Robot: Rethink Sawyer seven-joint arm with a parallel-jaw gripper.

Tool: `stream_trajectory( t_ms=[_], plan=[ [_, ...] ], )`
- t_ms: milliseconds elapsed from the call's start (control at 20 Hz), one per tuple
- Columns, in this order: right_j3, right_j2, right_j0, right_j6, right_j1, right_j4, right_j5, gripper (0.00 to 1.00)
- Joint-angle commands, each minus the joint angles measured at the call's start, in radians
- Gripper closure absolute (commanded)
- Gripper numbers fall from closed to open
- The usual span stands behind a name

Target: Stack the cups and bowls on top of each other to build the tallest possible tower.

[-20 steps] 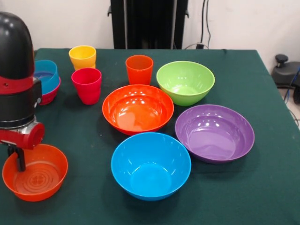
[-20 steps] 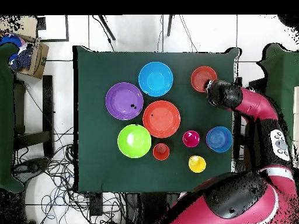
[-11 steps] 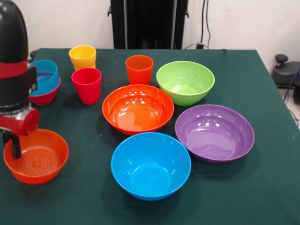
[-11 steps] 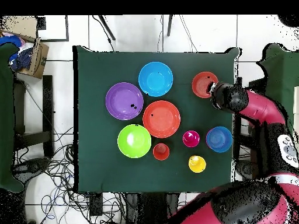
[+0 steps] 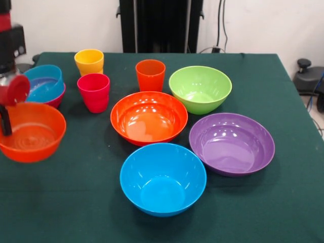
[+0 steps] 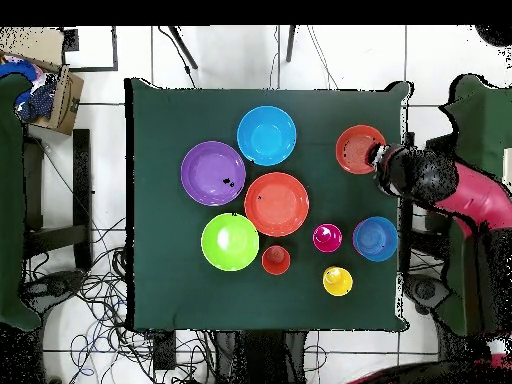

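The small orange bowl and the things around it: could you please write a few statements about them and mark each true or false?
1. The pincer grips the rim of the small orange bowl, one finger inside it. True.
2. The small orange bowl is nested in the large orange bowl. False: it is apart from it, near the table's edge.
3. The translucent blue bowl sits inside the magenta bowl. True.
4. The red-pink cup lies on its side. False: it stands upright.
5. The blue bowl holds the orange cup. False: the blue bowl is empty; that cup stands beside the lime green bowl.
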Motion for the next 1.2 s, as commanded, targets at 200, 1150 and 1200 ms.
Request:
stream_trajectory(
  t_ms=[200,1150,1200],
  plan=[
    [0.176,0.124,-0.022,-0.189,-0.154,0.041,0.194,1.00],
    [0.428,0.158,-0.066,-0.167,-0.352,0.010,0.171,1.00],
    [0.444,0.159,-0.069,-0.167,-0.362,0.005,0.163,1.00]
  ],
)
